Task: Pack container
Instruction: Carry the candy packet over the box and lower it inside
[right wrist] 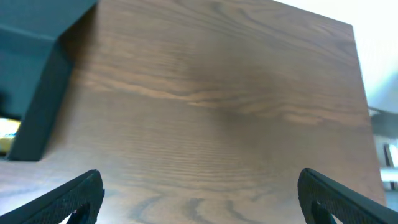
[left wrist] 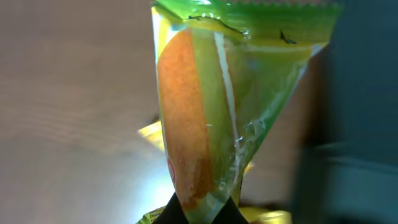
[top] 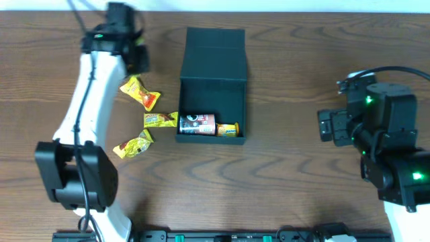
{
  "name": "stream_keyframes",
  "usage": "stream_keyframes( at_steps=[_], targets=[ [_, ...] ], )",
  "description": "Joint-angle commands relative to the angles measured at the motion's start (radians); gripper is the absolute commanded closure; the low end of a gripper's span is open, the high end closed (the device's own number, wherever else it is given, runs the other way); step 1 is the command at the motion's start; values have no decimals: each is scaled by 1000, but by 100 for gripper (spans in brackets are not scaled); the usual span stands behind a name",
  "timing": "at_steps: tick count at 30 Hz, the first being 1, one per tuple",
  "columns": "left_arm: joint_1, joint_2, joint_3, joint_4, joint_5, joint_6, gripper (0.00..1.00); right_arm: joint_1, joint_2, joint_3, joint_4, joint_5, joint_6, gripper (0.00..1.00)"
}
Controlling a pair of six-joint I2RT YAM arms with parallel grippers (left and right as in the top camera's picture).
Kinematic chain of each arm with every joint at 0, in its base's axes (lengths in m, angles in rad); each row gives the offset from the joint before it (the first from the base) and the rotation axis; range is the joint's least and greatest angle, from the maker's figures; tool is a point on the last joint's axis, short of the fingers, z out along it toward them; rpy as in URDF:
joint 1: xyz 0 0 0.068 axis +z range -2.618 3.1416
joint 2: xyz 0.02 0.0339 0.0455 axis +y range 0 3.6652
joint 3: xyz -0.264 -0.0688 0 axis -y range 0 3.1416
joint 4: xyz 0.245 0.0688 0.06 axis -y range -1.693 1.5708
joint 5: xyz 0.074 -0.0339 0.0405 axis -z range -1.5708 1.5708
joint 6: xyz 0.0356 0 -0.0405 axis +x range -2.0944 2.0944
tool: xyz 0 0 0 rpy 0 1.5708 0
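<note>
The dark teal container [top: 211,84] stands open mid-table, its flap lid [top: 215,44] folded back at the far side. Inside at its near end lie a small red-topped can [top: 197,124] and an orange-yellow packet [top: 228,129]. My left gripper [top: 139,59] is raised to the left of the container. In the left wrist view it [left wrist: 205,214] is shut on a clear green-yellow snack packet [left wrist: 211,106] that fills the frame, and the container is a dark blur on the right [left wrist: 357,124]. My right gripper [top: 329,126] is open and empty to the right of the container [right wrist: 31,37], fingers wide apart [right wrist: 202,196].
Three yellow snack packets lie on the wooden table left of the container: one [top: 140,92], one against its left wall [top: 160,119], and one nearer the front [top: 133,144]. Bare table shows under the right gripper.
</note>
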Motion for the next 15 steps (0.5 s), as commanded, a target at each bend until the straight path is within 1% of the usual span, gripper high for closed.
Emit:
stream_keyframes(
  at_steps=[1, 3, 9, 13, 15],
  targets=[
    [-106, 10, 9, 3, -1, -134, 94, -49, -10, 6, 0, 10, 43, 1],
    [-170, 33, 8, 3, -1, -187, 95, -74, -16, 6, 7, 10, 58, 1],
    [-327, 133, 8, 5, 3, -217, 95, -85, -18, 6, 12, 10, 68, 1],
    [-422, 197, 8, 8, 3, -300, 94, -85, -18, 6, 12, 10, 68, 1],
    [-453, 213, 8, 13, 7, -314, 94, -85, -18, 6, 12, 9, 68, 1]
  ],
)
